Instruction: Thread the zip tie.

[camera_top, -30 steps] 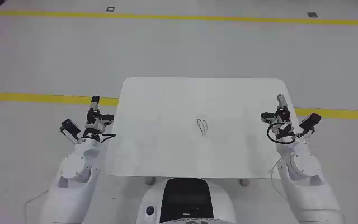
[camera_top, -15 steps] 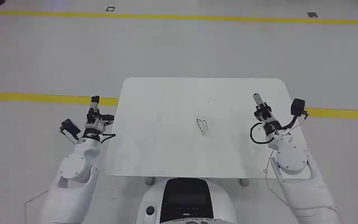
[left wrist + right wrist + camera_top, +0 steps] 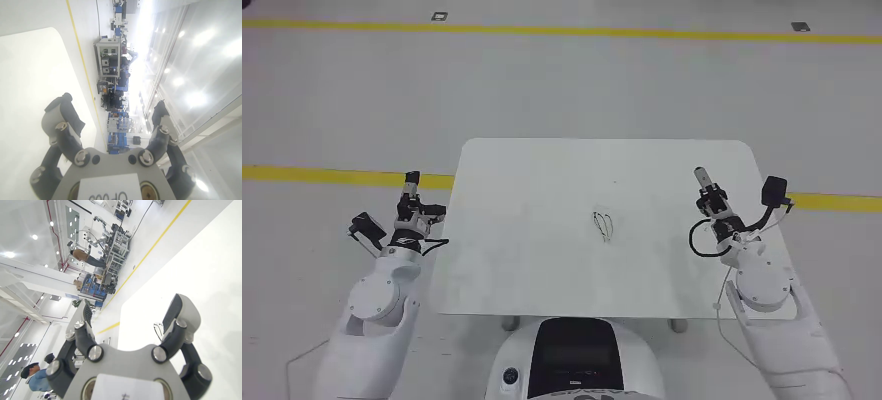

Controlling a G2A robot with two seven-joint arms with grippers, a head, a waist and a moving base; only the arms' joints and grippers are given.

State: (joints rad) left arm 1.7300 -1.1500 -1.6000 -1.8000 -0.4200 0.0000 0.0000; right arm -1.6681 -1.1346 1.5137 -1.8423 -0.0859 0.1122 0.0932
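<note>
Right gripper [image 3: 701, 176]: released, jaws spread wide, nothing between them; it stands over the bench just inside the right edge.
Left gripper [image 3: 412, 181]: released and empty as well, jaws apart; it hangs off the left edge, over the floor.
Bench [image 3: 542, 180]: white top, carrying the task's one thing.
Zip tie [image 3: 604, 225]: thin dark strip, curled, lying flat near the bench's centre, well apart from both grippers. Whether its tail already sits in its head cannot be told.
Step in hand: judged as the approach; no grasp made, threading not yet begun.
Next move: likely the right gripper travels inward to the tie and pinches one end low against the bench. The strip is slight and calls for precise alignment.
</note>
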